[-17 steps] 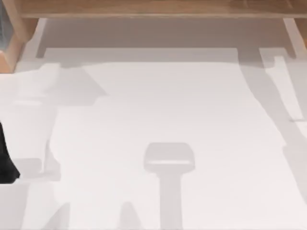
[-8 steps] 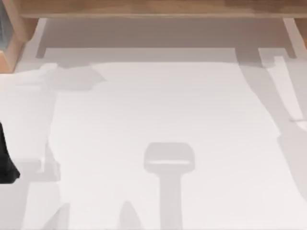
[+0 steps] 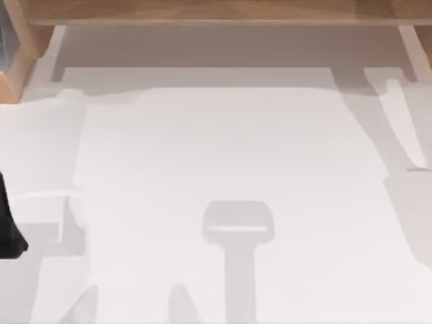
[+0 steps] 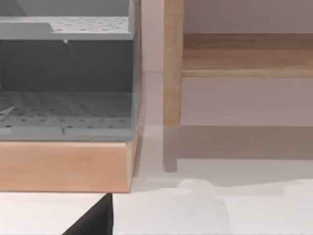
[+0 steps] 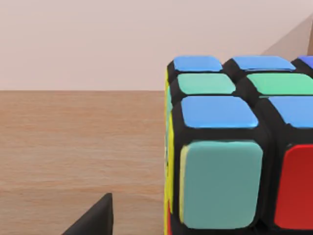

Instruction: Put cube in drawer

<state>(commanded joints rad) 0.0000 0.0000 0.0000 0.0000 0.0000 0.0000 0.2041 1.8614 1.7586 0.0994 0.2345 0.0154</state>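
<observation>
The Rubik's cube (image 5: pixel 230 161) is sitting on a wooden surface (image 5: pixel 78 147) close in front of the right wrist camera, showing blue, green, teal and red tiles, with a yellow face edge-on. A dark wedge of the right gripper (image 5: pixel 93 220) is poking in just beside the cube without touching it. Whether that gripper is open or closed cannot be told.

In the left wrist view, the grey drawer unit (image 4: pixel 68 78) is standing on its light wooden base (image 4: pixel 63 164), its perforated compartments open to the front. A wooden post (image 4: pixel 172 63) is rising just beside it. A dark wedge of the left gripper (image 4: pixel 93 220) is showing low over the white table (image 4: pixel 244 210), and its grip cannot be told either.

From above, the black part of the left arm (image 3: pixel 8 233) is staying at the table's left edge, as before. The broad shadow (image 3: pixel 101 94) at the upper left is shrinking back towards the wooden frame (image 3: pixel 216 12), while the paddle-shaped shadow (image 3: pixel 237 223) in the middle is holding its place. The shadow along the right side (image 3: pixel 405 202) is shifting slightly.
</observation>
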